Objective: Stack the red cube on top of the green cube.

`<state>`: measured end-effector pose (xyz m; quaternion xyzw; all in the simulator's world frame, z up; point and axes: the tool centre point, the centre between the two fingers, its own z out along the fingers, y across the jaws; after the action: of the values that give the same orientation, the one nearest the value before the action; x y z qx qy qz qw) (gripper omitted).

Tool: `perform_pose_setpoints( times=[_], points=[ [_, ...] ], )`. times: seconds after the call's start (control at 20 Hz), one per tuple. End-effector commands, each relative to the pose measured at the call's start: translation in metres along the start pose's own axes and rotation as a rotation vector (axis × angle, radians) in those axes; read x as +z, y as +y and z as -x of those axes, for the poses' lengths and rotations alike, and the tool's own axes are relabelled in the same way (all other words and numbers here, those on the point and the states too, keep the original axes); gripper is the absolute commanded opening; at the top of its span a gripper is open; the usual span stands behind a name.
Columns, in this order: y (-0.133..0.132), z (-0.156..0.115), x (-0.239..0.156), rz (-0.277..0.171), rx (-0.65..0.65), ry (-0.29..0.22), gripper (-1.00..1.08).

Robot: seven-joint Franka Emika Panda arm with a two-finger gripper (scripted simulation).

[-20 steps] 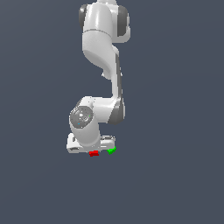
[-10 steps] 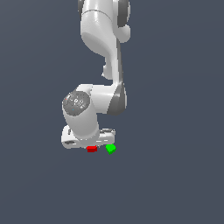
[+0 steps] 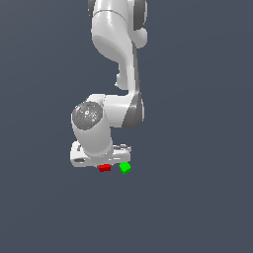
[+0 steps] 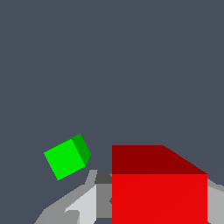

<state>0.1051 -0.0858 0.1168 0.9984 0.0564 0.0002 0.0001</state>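
The red cube (image 4: pixel 159 192) is sitting right between the gripper's (image 4: pixel 144 205) fingers (image 4: pixel 83 203), looks clamped. The green cube (image 3: pixel 125 167) is sitting just beside it, toward the exterior view's right, not touching.

text: none legible | labels: none | brands: none | numbers: none | signs: none

A plain, dark slate-grey surface (image 3: pixel 197 197) fills the whole background.
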Motion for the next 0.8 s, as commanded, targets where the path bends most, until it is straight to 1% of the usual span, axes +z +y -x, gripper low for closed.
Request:
perform_pose_setpoints(
  times=[0.0, 0.15, 0.55, 0.75],
  points=[
    [-0.006, 0.001, 0.004, 0.000, -0.001, 0.000, -1.00],
    [-0.019, 0.004, 0.012, 0.000, -0.001, 0.000, -1.00],
    [-0.066, 0.014, 0.046, 0.000, -0.001, 0.000, -1.00],
    [-0.079, 0.016, 0.055, 0.000, -0.001, 0.000, -1.00]
  ],
)
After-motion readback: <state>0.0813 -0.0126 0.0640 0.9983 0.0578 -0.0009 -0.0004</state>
